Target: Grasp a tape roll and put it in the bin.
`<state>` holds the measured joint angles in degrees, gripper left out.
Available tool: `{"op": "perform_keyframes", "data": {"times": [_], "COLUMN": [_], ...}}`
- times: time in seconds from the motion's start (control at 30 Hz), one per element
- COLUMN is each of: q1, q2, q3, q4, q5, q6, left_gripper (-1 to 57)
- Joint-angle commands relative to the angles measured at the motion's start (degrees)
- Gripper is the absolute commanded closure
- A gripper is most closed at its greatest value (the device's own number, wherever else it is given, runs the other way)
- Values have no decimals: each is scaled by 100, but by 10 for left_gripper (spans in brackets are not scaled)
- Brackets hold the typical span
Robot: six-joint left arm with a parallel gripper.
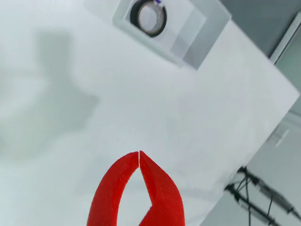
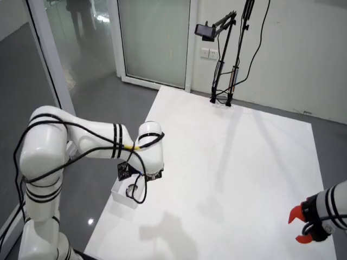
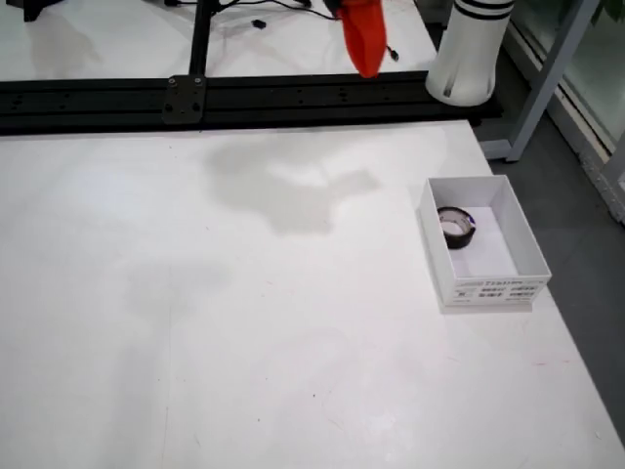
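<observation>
In the view that rides on the gripper, the red gripper (image 1: 139, 153) is seen nearest, its jaws clenched tip to tip with nothing between them, held over bare white counter (image 1: 141, 108). A soft shadow is cast on the surface to the left. Farther on, at the top of that view, the white bin (image 1: 207, 33) is found, and the tape roll (image 1: 148, 18) is lying flat inside it, a dark ring with a pale core. From the fixed view across the counter, the roll (image 3: 457, 227) is shown resting in the bin (image 3: 508, 283) toward its far left corner, well apart from the gripper (image 3: 365, 66). In the high room view, a 2nd red gripper (image 2: 302, 226) is glimpsed at the right edge.
</observation>
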<state>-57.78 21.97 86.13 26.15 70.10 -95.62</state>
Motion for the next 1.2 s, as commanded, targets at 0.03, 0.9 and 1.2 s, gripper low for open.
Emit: {"op": "perform_keyframes", "data": {"times": [0.03, 0.9, 1.2], "q1": [-1349, -1631, -1499], "q2": [-755, -1608, -1599], "q3": [-9, -211, -211], "q4": [-127, -1288, -1393], "q5": [100, 100, 109], "q6": [0, 0, 0], "left_gripper": [570, 570, 570]}}
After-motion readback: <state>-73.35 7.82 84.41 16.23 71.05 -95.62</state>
